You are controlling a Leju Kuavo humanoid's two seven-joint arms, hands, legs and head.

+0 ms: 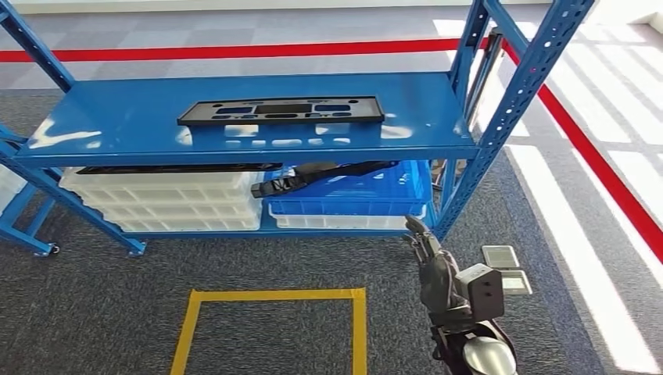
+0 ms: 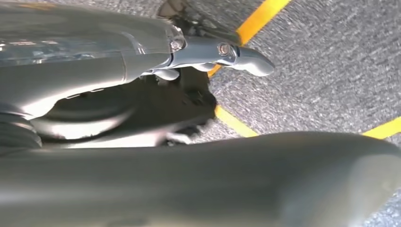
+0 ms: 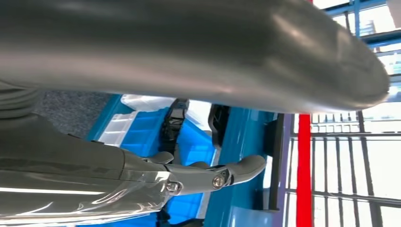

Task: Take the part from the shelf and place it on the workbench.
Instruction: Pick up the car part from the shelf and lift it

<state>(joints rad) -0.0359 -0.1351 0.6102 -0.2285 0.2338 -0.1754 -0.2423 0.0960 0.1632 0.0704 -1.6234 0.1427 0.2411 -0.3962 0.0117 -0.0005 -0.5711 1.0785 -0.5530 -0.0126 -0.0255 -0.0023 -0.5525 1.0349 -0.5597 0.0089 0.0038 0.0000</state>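
Part [image 1: 281,111]: flat, black, apparently slotted

The part [image 1: 281,111] lies flat on the shelf's [image 1: 117,125] top board, about midway between its left and right ends and nearer the front edge than the back; under that board, on the lower level, stacked trays [image 1: 168,205] fill the left half and a crate [image 1: 367,195] sits on the right; a strap-like piece [image 1: 313,176] lies across the crate's rim; the right hand [image 1: 435,267] is raised before the shelf's front right post [image 1: 516,101]; a taped square [image 1: 274,324] marks the floor in front of the shelf, left of that hand; two floor plates [image 1: 504,267] lie right of the hand.
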